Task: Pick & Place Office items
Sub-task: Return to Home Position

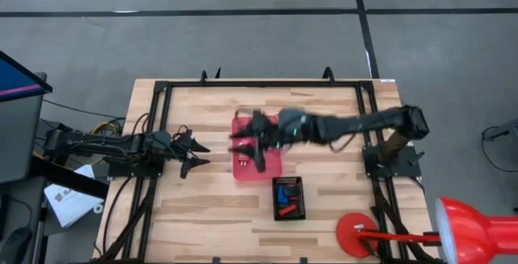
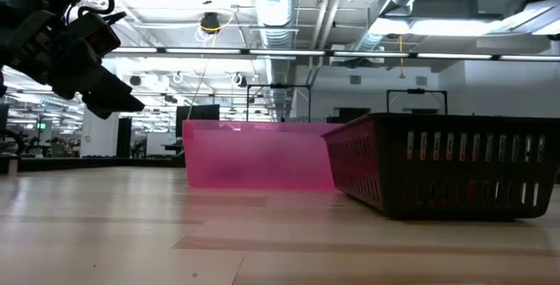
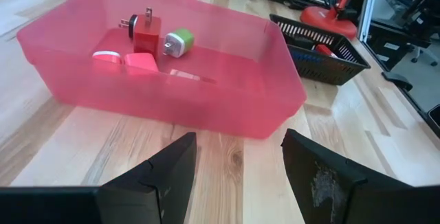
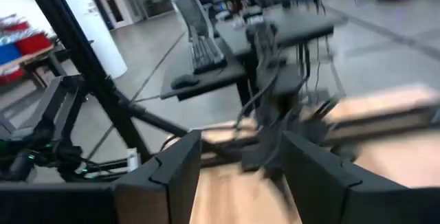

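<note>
Left pincer [image 3: 238, 140]: fingers spread wide with nothing between them, low over the worktop [image 1: 340, 191], just short of the pink tray's near wall; in the high view it sits left of the tray.
Right pincer [image 4: 240, 141]: fingers apart and empty; the arm reaches across from the right side, with the pincer raised over the pink tray's left part.
Pink tray [image 3: 172, 104]: translucent, near the middle of the worktop, and it holds several office items.
Red plug piece [image 3: 146, 33]: stands upright in the tray, prongs pointing up.
Green-and-white piece [image 3: 179, 42]: lies just beside the red plug piece, inside the tray.
Pink-red pieces [image 3: 141, 62]: two low blocks side by side in the tray, near the red plug piece.
Black bin [image 2: 446, 163]: slatted walls, close beside the tray's corner, nearer the front edge of the worktop.
Blue piece [image 1: 283, 189]: inside the black bin.
Red piece [image 1: 285, 212]: also inside the black bin, next to the blue piece.
Red lamp [image 1: 465, 225]: at the front right corner, its round base on the worktop.
</note>
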`<state>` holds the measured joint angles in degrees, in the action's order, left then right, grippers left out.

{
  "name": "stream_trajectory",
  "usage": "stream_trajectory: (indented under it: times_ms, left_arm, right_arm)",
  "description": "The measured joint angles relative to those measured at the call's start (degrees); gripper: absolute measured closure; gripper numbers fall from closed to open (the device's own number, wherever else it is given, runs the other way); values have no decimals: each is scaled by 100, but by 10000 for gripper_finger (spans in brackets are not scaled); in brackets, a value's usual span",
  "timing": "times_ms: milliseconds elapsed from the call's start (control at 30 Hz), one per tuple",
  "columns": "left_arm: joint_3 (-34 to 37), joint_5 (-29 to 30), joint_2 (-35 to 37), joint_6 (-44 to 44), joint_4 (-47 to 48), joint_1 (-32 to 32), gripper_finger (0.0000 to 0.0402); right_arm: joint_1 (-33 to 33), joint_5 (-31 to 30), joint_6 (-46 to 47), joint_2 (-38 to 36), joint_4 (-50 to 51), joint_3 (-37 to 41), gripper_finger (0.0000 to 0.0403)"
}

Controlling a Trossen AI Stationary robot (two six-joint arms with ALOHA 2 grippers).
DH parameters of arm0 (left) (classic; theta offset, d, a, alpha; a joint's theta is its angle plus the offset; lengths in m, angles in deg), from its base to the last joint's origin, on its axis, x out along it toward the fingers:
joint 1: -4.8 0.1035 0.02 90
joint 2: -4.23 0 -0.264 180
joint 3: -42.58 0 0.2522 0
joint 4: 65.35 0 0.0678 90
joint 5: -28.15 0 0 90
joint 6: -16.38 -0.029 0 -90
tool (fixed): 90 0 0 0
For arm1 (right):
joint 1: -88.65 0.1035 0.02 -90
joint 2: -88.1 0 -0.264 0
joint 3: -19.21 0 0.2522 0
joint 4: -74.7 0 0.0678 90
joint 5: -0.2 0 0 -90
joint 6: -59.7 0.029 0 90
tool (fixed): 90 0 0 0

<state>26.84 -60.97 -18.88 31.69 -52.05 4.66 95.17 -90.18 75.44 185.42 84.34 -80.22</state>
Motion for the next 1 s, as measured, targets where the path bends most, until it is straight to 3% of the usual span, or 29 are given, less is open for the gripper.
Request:
stream_trajectory:
  times_ms: [133,300,767,1000]
  left_arm:
    - [0,-2,0,0,-4,0,193]
    - [-2,-2,0,0,-4,0,193]
    - [-4,-6,0,0,-6,0,193]
    - [-4,-7,0,0,-5,0,193]
  right_arm:
    - [-619,815,-740,-429,194,-32,211]
    - [-878,1199,-1523,-1128,552,419,211]
    - [-1193,1440,-714,-3902,-3052,5506,198]
    - [-1134,1384,-344,-5014,-3994,7310,190]
